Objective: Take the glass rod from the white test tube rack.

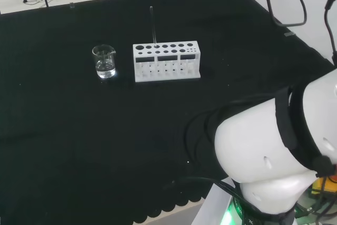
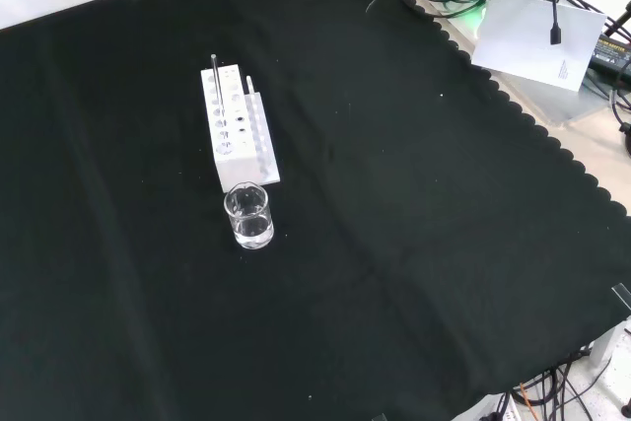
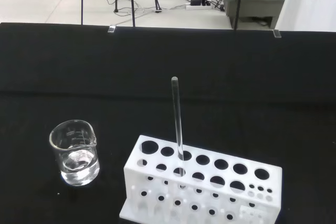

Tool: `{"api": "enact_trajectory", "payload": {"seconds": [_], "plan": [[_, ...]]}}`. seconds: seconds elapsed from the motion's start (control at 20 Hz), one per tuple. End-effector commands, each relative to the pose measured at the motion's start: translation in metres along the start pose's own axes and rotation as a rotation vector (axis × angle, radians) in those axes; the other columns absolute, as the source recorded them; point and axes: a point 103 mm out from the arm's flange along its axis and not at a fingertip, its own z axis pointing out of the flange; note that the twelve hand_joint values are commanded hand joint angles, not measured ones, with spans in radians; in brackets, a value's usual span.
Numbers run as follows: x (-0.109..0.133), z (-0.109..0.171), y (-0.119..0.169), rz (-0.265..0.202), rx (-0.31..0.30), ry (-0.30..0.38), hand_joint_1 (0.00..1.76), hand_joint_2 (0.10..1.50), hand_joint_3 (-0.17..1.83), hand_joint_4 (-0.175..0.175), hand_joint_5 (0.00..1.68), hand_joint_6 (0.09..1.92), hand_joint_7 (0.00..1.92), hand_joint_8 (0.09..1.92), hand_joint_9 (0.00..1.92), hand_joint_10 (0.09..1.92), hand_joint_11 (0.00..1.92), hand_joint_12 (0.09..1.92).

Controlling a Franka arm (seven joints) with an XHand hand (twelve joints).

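One glass rod [image 3: 177, 124], one white rack [image 3: 202, 184], one beaker [image 3: 75, 152]

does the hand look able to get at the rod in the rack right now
Probably yes. The rod stands upright in the rack, most of its length clear above the holes. Nothing else stands in the rack, and the beaker sits apart beside one end, so the way down to the rod's top looks free.
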Motion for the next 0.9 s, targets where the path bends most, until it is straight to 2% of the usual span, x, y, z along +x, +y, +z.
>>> {"api": "enact_trajectory", "payload": {"seconds": [0.05, 0.4, 0.6, 0.9], "plan": [[-0.009, 0.014, 0.044, -0.033, -0.011, -0.023, 0.71, 1.19, -0.17, -0.135, 0.02, 0.09, 0.00, 0.63, 0.02, 0.85, 0.00, 1.33], [-0.007, 0.048, 0.082, -0.071, 0.038, -0.050, 0.70, 1.20, -0.17, -0.137, 0.02, 0.09, 0.00, 0.68, 0.03, 0.86, 0.00, 1.35], [-0.004, 0.069, 0.106, -0.092, 0.063, -0.003, 0.70, 1.21, -0.17, -0.137, 0.02, 0.09, 0.00, 0.69, 0.04, 0.86, 0.00, 1.35], [0.000, 0.098, 0.128, -0.114, 0.098, 0.000, 0.69, 1.21, -0.17, -0.137, 0.03, 0.09, 0.00, 0.71, 0.04, 0.87, 0.00, 1.35]]}}
